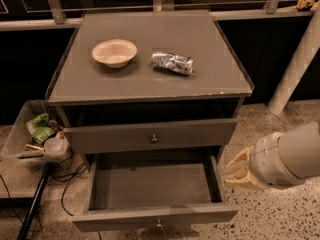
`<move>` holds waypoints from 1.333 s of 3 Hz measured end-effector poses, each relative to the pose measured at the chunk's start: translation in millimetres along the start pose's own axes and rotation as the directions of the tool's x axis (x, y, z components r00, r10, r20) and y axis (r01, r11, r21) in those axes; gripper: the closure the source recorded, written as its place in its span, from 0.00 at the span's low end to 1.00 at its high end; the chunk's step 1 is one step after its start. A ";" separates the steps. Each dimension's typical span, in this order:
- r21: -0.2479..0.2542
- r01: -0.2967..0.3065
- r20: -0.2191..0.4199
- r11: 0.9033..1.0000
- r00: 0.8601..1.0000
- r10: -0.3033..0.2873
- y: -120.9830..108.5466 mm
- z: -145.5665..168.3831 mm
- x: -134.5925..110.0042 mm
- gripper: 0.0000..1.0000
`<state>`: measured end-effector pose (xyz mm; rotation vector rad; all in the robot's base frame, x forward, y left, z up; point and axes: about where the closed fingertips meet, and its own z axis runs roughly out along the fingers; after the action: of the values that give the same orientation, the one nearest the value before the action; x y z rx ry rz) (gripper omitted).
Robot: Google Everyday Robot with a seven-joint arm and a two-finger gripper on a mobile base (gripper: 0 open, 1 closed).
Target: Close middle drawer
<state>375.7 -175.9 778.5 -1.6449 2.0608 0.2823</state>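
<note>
While the middle drawer [150, 186] sits pulled way out and empty, the gripper [226, 173] hangs just right of its side wall, and its fingers [241, 160] look pinched together on nothing. Up-left of them, the grey counter [150, 84] carries a pale bowl [114, 52] and a crushed can [172, 63]. Speckled floor [280, 216] is underneath, and a white post [297, 64] stands above-right.

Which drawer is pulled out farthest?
The middle drawer, the lower of the two: its bare floor is exposed, while the top drawer above it is barely out. The claw hangs just off its right side.
</note>
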 end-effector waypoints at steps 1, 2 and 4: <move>-0.023 -0.072 0.003 0.997 0.997 0.072 15.2 36.5 18.2 1.00; -0.042 -0.141 0.005 0.989 0.990 0.141 34.9 73.3 40.1 1.00; 0.016 -0.132 0.078 0.991 0.988 0.130 50.0 134.6 87.9 1.00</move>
<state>346.4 -178.2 612.8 -1.4657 2.1102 0.3605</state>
